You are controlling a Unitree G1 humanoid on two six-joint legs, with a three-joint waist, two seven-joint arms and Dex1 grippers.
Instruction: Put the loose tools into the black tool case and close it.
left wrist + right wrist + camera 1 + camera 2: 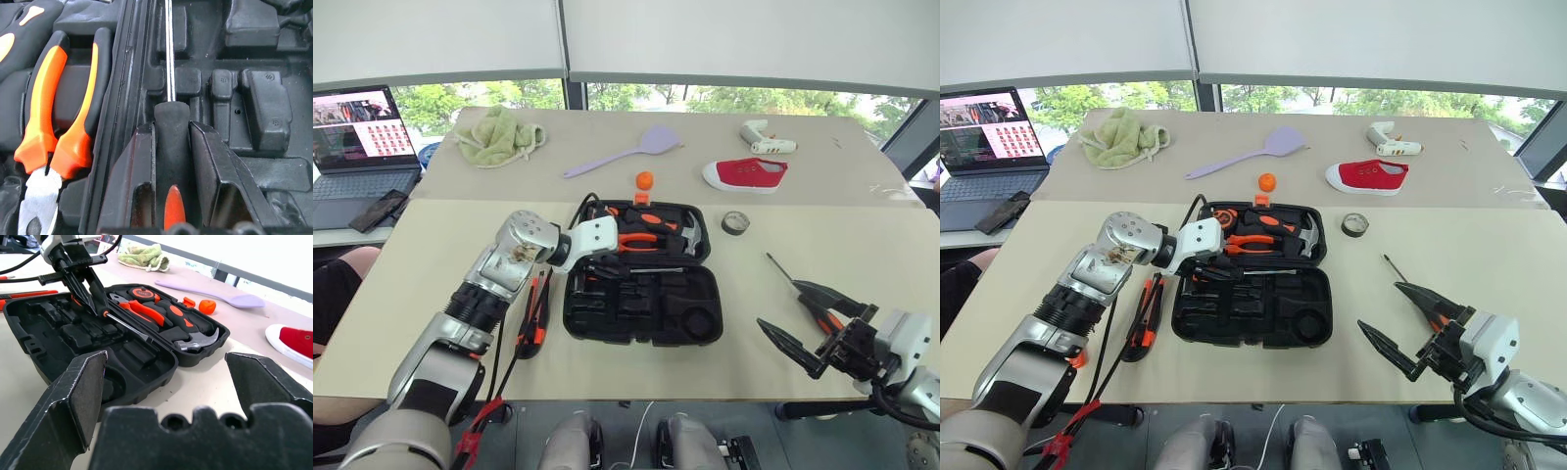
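The black tool case [697, 325] lies open in the middle of the near table. My left gripper [591, 262] hangs over the case's left part, shut on the black-and-orange handle of a screwdriver [169, 58]. Its steel shaft [656, 270] runs along the hinge line. An orange-and-black utility knife [534, 315] lies on the table left of the case. A dark tape roll [735, 223] sits right of the lid. A second screwdriver [782, 269] lies at the right, its handle partly behind my right gripper [777, 304], which is open and holds nothing.
Orange-handled pliers [641, 240] and a steel hammer [690, 241] sit in the case's far half. On the far table are a lilac spatula [626, 155], an orange ball [645, 180], a red shoe [744, 173], a green cloth [499, 135] and a glue gun [766, 140]. A laptop [357, 137] stands at the far left.
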